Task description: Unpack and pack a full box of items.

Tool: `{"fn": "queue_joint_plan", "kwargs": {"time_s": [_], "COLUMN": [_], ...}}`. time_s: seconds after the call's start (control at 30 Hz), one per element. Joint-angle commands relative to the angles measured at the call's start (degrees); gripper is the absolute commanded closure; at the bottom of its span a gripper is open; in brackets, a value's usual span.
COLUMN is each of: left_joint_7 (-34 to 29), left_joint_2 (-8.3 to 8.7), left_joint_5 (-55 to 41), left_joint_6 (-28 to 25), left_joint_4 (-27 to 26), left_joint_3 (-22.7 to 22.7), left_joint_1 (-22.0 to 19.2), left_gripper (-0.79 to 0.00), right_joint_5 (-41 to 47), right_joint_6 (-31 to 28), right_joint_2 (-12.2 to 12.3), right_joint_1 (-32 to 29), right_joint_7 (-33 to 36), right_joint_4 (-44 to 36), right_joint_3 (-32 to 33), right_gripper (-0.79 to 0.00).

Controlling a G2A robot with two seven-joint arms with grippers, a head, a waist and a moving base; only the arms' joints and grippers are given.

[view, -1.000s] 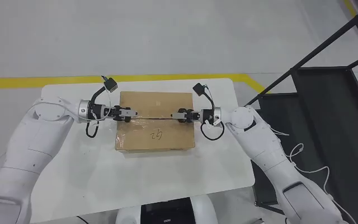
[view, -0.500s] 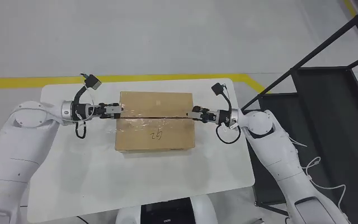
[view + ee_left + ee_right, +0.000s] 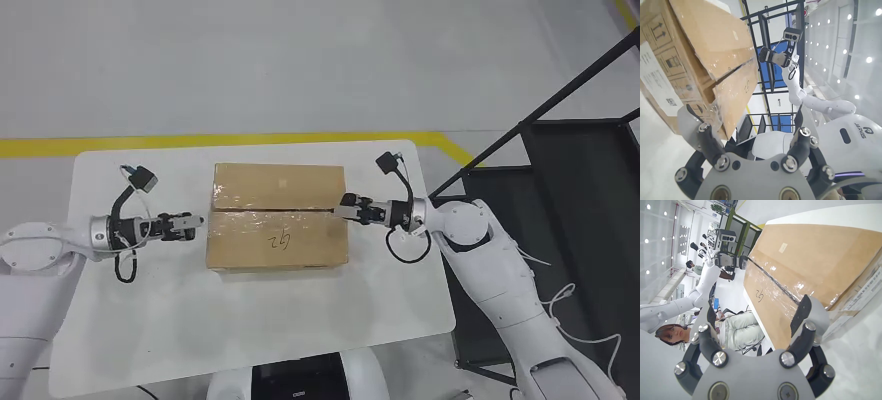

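Observation:
A closed cardboard box (image 3: 278, 215) sits mid-table with a handwritten number on its lid. Its taped centre seam (image 3: 275, 209) shows as a dark slit, and the clear tape (image 3: 715, 111) is torn at the near end. My left gripper (image 3: 195, 223) hovers just off the box's left end, open, about level with the seam. My right gripper (image 3: 344, 210) is at the box's right edge, level with the seam, open and holding nothing (image 3: 757, 313). The box lid (image 3: 810, 256) stretches away from it.
The white table (image 3: 150, 310) has bare surface in front of and to the left of the box. A black metal rack (image 3: 570, 180) stands off the table's right side. A yellow floor line (image 3: 100, 145) runs behind the table.
Both grippers have drawn outward along the seam from over the lid. The left one has left the box and moved toward the front left; the right one stopped at the right edge.

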Motion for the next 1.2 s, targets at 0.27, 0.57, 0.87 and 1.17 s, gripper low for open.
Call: {"fn": "queue_joint_plan", "kwargs": {"time_s": [0.27, 0.57, 0.87, 1.17], "left_joint_7": [1.5, 1.3, -0.1, -4.0], "left_joint_2": [-0.28, -0.27, -0.11, -0.21], "left_joint_5": [2.6, 3.7, 4.9, 3.5], "left_joint_6": [-0.2, 0.3, 1.5, 2.6], "left_joint_4": [0.8, 0.5, -0.2, -1.9], "left_joint_3": [0.6, 0.5, 0.2, 0.5], "left_joint_1": [-1.1, -0.9, -1.1, -4.1], "left_gripper": [0.0, 0.0, 0.0, 0.0], "right_joint_5": [-0.1, -0.2, -1.1, -3.9], "right_joint_6": [0.2, 0.2, 0.8, 1.5], "right_joint_2": [0.1, 0.2, 0.2, -0.1], "right_joint_1": [0.4, 0.7, 1.1, 1.6], "right_joint_7": [-0.4, -0.7, -1.2, -2.1], "right_joint_4": [-0.1, -0.5, -0.2, 0.8], "right_joint_3": [-0.5, -1.3, -2.6, -5.4], "right_gripper": [-0.785, -0.785, -0.785, -0.785]}}
